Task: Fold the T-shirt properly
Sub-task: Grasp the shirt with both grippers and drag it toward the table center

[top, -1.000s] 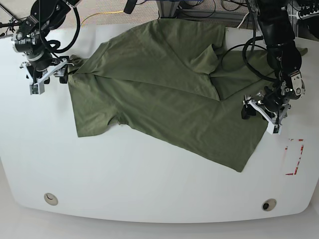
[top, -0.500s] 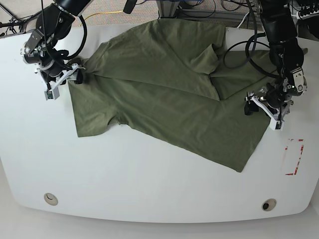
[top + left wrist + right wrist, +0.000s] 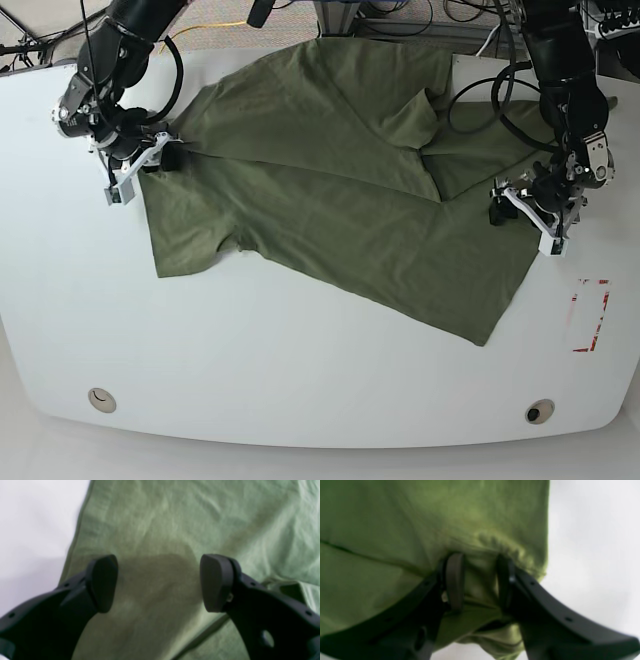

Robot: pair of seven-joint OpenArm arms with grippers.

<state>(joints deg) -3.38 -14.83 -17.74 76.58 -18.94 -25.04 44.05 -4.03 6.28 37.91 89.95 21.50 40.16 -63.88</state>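
The olive-green T-shirt (image 3: 330, 190) lies spread and wrinkled across the white table, one part folded over near the back right. My right gripper (image 3: 150, 160) sits at the shirt's left edge. In the right wrist view its jaws (image 3: 480, 580) stand narrow, with a puckered ridge of T-shirt (image 3: 395, 517) pinched between the pads. My left gripper (image 3: 522, 213) hovers at the shirt's right side. In the left wrist view it (image 3: 158, 580) is open wide over flat T-shirt cloth (image 3: 175, 517) near a hem, with nothing between its fingers.
The white table (image 3: 300, 370) has a red-marked patch (image 3: 590, 315) at the right and two round holes (image 3: 101, 400) (image 3: 540, 411) near the front edge. Black cables (image 3: 470, 110) loop over the shirt's back right. Bare table shows beside the hem (image 3: 30, 525).
My right gripper has moved down onto the shirt's left edge and its jaws have narrowed onto the cloth. The left gripper has shifted slightly back and stayed open.
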